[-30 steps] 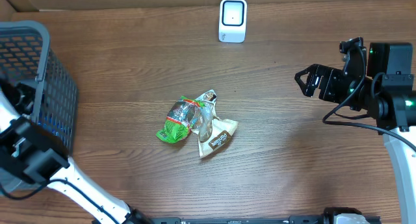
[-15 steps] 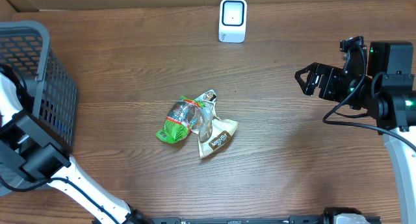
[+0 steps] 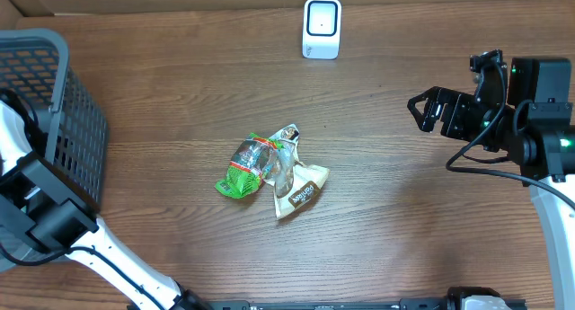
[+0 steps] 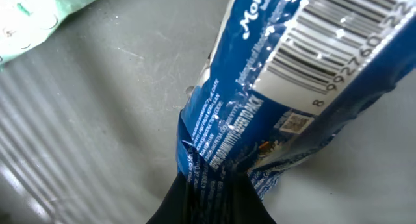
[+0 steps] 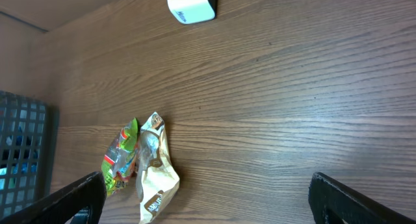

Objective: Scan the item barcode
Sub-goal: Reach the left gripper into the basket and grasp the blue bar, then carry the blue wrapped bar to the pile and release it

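At the near left corner of the brown wooden tabletop [image 3: 404,220], the white-and-black left arm [image 3: 45,225] reaches into the dark grey plastic mesh basket [image 3: 63,103] that stands along the left edge. Inside it, the left pincer [image 4: 208,208] is clamped on the crumpled lower end of a blue glossy packet [image 4: 221,139], the task's item. Its white barcode panel [image 4: 338,36] faces the wrist camera. A pale green wrapper [image 4: 39,16] lies on the basket floor just beyond the packet.

In the middle of the tabletop lie a crumpled green snack bag [image 3: 243,166] and a crumpled beige snack bag [image 3: 296,189], touching each other and partly overlapping. They sit between the basket and the right edge, in front of the far-edge device. By the right edge the right pincer [image 3: 420,112] hangs over bare wood with its jaws wide and nothing between them, well apart from the bags. At the middle of the far edge stands a small white box-shaped scanner with a dark window [image 3: 322,27].

From above, the basket wall and the left arm hide both the left pincer and the blue packet. In the left wrist view the fingers show only as a dark blur at the bottom, and the barcode is cut off at the upper right. The right wrist view crops the top of the scanner.
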